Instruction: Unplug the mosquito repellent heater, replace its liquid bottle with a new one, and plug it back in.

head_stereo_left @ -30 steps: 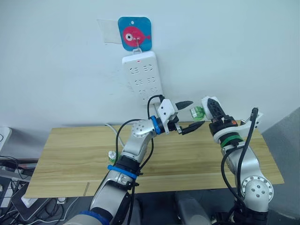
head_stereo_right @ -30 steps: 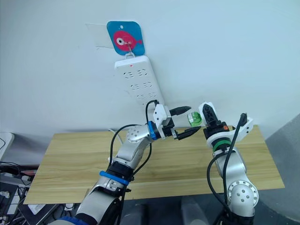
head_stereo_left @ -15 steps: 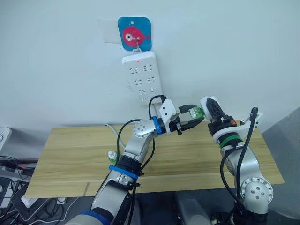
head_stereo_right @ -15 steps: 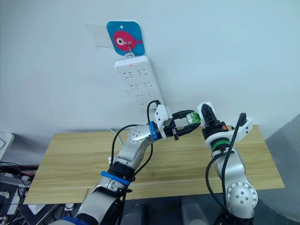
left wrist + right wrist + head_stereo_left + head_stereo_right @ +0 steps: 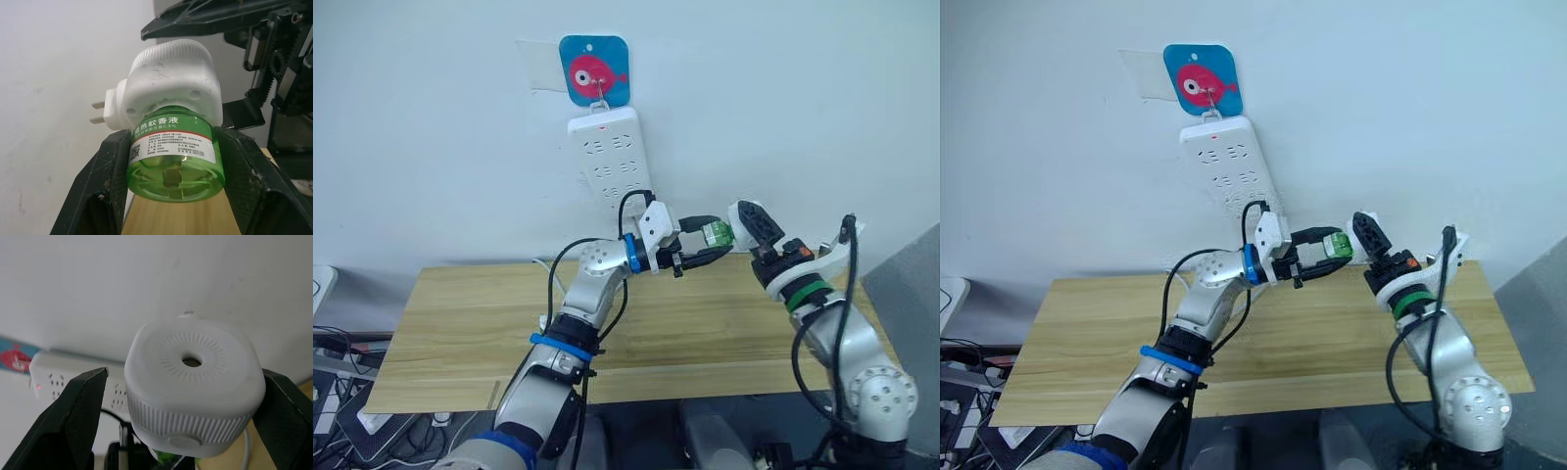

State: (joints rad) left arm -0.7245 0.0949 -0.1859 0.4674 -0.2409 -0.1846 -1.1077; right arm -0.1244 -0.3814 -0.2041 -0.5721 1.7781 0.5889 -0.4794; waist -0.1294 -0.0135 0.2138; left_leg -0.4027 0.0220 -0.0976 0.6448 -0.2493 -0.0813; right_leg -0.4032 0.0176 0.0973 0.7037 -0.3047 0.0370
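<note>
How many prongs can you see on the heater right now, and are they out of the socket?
2. Both prongs stick out side by side from the heater, bare and in open air, pointing at the wall. The left claw grips the bottle.

A light wooden table point(image 5: 450, 333) stands against the pale wall, its plank top running across the eye views. On it, near the middle and partly hidden behind the left arm, stands a small clear bottle with a green base point(image 5: 546, 323) — what it holds cannot be told. A white cable point(image 5: 546, 268) lies at the table's back edge, just beside the wall — its ends are hidden.
</note>
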